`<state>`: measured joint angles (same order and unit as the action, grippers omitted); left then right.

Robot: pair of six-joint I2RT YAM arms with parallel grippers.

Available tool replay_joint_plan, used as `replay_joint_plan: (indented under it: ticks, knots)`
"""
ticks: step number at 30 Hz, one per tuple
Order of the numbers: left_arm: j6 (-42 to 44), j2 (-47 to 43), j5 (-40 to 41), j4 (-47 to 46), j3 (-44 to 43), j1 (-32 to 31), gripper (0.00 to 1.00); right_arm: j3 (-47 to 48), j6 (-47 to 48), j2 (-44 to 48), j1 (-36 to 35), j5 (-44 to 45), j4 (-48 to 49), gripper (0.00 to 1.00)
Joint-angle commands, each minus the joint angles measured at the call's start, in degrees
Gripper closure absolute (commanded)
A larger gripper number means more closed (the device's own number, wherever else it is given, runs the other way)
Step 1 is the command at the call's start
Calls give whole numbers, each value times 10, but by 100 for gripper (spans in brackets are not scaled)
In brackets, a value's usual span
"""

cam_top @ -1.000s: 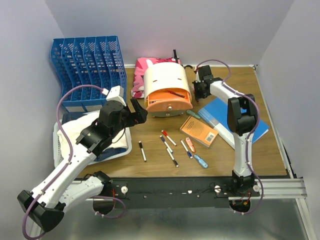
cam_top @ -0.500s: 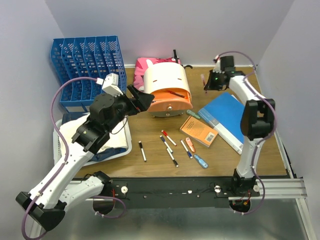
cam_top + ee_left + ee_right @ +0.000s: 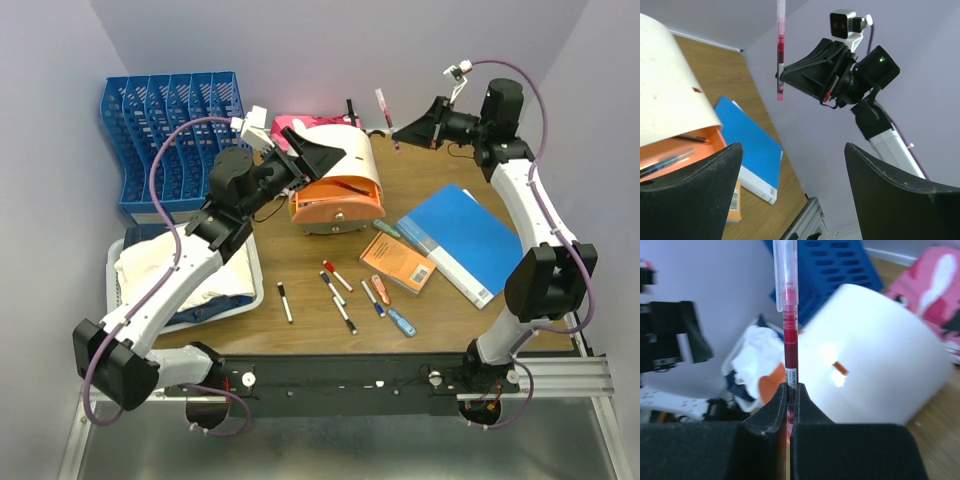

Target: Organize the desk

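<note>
While the right gripper (image 3: 790, 390) is pinched shut on a red pen (image 3: 790, 335), it holds it upright above the far edge of the desk (image 3: 445, 318). The left gripper (image 3: 791, 165) hangs with jaws wide apart and empty, just over the white and orange box (image 3: 352, 168) near the middle of that far edge. The desk spreads below both grippers.
</note>
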<state>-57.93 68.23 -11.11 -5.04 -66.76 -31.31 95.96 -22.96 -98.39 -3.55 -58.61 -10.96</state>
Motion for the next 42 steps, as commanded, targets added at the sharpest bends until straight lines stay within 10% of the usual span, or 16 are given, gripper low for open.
replay_joint_plan:
  ticks: [1, 32, 42]
  knots:
    - [-38, 50, -68, -85, -49, 2, 11, -66, -186, 28, -13, -173, 216, 99]
    - [-31, 153, -113, -163, -86, -7, 41, -115, -242, 49, -95, -192, 287, 99]
    - [-34, 160, -126, -192, -83, -8, 82, -122, -255, 50, -102, -187, 301, 99]
